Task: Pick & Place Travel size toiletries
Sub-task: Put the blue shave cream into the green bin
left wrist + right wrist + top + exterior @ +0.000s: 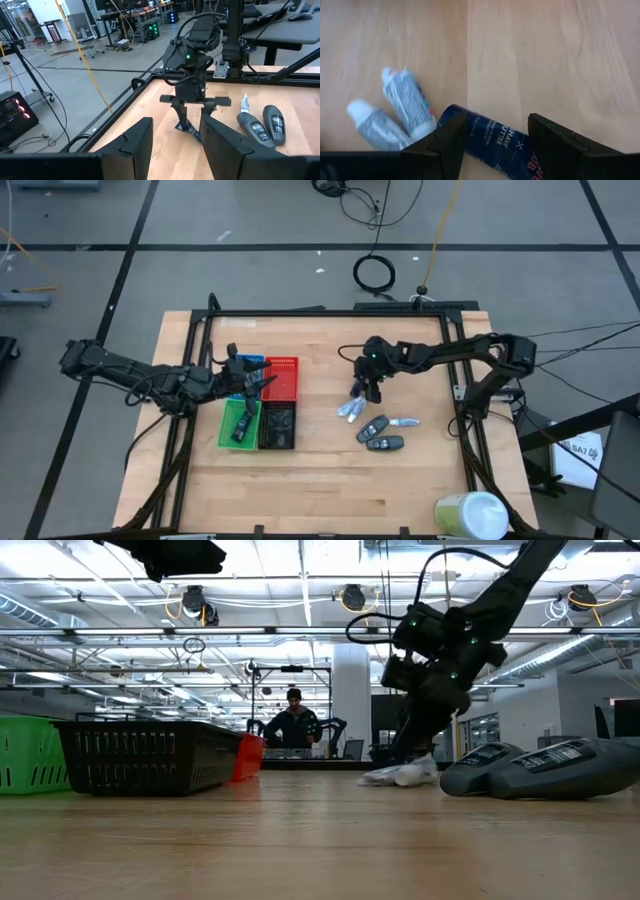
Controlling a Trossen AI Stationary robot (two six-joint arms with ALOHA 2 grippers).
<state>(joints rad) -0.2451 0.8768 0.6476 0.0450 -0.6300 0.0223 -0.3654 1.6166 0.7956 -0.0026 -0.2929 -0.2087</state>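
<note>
R gripper was down at table centre, fingers spread around a dark blue tube, not clamped. Two silver tubes lay just beside. Dark packs nearby. L gripper hung parted over trays.

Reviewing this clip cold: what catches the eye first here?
The right gripper stands at mid-table, open fingers straddling a dark blue shave tube, two silver-white tubes beside it. The left gripper hovers open over the coloured trays. A big pale green cylinder lies at the table's near right corner.
</note>
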